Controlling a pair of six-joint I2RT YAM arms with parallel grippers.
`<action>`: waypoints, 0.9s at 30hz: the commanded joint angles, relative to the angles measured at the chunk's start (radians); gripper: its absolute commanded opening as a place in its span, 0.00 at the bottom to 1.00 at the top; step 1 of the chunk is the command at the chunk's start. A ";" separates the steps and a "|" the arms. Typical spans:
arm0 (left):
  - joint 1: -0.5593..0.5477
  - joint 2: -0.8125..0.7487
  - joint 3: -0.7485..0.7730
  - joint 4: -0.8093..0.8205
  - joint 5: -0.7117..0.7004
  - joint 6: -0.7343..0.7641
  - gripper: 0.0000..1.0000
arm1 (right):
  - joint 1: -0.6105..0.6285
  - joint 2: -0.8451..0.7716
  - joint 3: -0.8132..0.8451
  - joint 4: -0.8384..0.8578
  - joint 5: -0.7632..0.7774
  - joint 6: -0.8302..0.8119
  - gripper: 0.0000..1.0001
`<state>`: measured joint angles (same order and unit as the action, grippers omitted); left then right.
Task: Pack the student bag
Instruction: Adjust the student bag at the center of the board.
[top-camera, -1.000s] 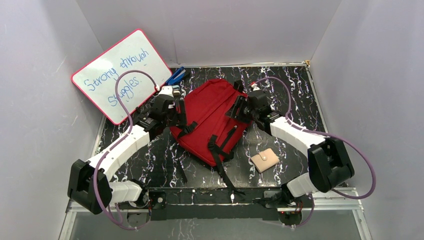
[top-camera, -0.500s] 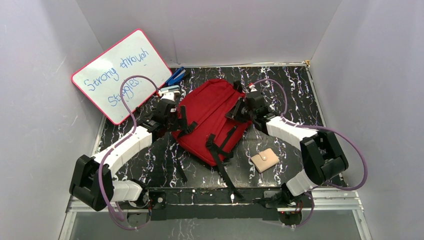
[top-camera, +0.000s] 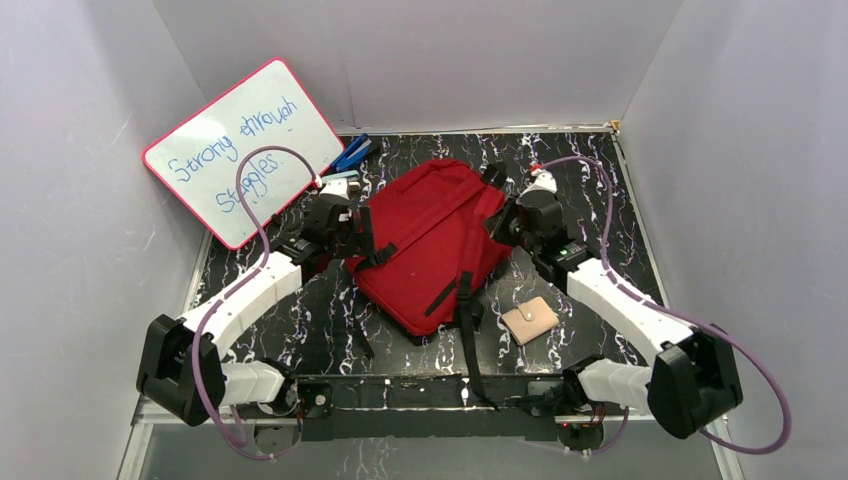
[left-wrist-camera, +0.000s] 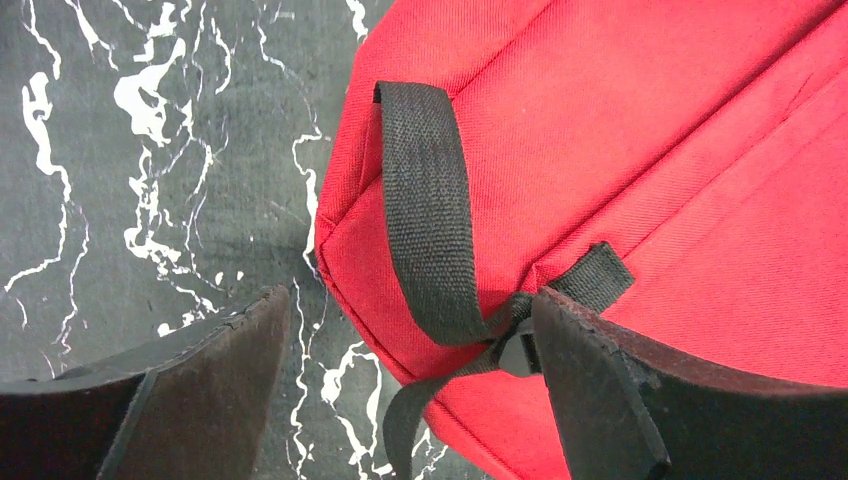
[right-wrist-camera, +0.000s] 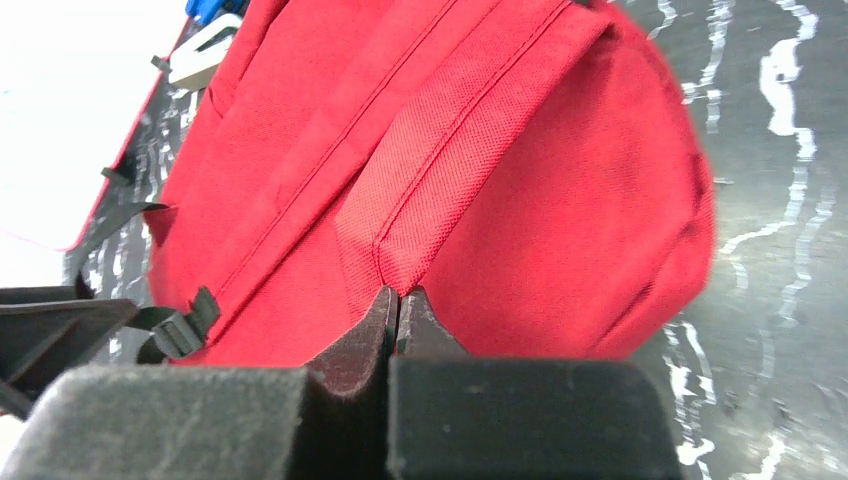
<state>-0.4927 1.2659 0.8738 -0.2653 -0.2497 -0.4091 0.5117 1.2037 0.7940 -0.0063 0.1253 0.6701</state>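
The right gripper (right-wrist-camera: 397, 300) has its two pads pressed flat together, nipping the end of a raised red fold on the student bag (right-wrist-camera: 560, 200) at its right edge. The left gripper (left-wrist-camera: 408, 300) stands wide, one finger (left-wrist-camera: 215, 360) over the marbled black table (left-wrist-camera: 120, 150) and the other over red cloth, straddling the bag's left corner without gripping anything. A black strap (left-wrist-camera: 425, 230) loops between them down to a buckle (left-wrist-camera: 515, 352). From above, the bag (top-camera: 430, 240) lies flat mid-table between both arms, its straps trailing toward the near edge. A beige wallet (top-camera: 529, 320) rests just beside its near right corner. A whiteboard (top-camera: 240, 150) leans at the far left, a blue object (top-camera: 350, 153) beside it.
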 joint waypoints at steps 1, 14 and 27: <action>0.005 -0.042 0.066 0.000 0.006 0.023 0.88 | -0.017 -0.069 -0.019 -0.129 0.168 -0.121 0.00; 0.000 -0.028 0.083 0.060 0.308 0.069 0.87 | -0.040 0.083 0.129 -0.299 0.430 -0.266 0.40; -0.219 0.020 0.129 0.075 0.185 0.096 0.86 | -0.040 -0.103 0.112 -0.195 -0.047 -0.246 0.41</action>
<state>-0.6464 1.2694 0.9463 -0.2127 -0.0055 -0.3122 0.4732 1.1400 0.8810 -0.2844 0.3576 0.4110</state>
